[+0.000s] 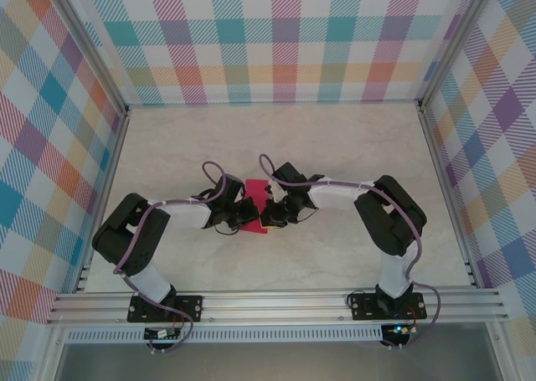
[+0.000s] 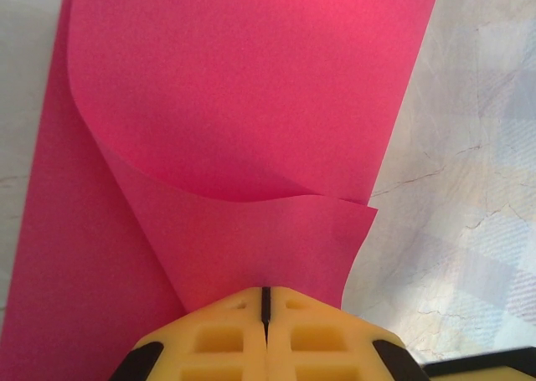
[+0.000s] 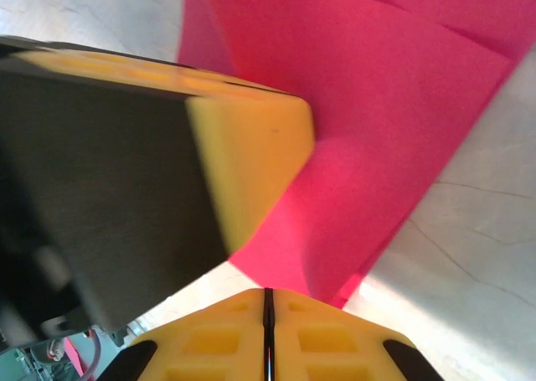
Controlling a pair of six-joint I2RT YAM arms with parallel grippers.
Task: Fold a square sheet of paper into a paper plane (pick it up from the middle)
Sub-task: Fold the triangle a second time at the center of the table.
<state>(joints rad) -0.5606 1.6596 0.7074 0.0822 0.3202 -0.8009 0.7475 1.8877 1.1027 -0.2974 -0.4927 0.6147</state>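
Note:
The square sheet of paper [image 1: 255,187] is crimson-pink and lies mid-table between both arms. In the left wrist view one part of the sheet of paper [image 2: 251,88] is curled up and over the rest. That flap's lower edge runs into the tips of my left gripper [image 2: 266,290], which is shut on it. My left gripper [image 1: 241,213] and right gripper [image 1: 270,210] meet over the sheet. In the right wrist view my right gripper [image 3: 268,291] is shut at a lifted corner of the paper [image 3: 385,121]. The paper's edge touches one fingertip [image 3: 314,307]; no paper shows in the slit.
The pale marbled table [image 1: 335,146] stretches on all sides of the sheet, fenced by aluminium rails and checked walls [image 1: 276,38]. The left gripper's yellow and black finger [image 3: 243,146] looms close at the left of the right wrist view.

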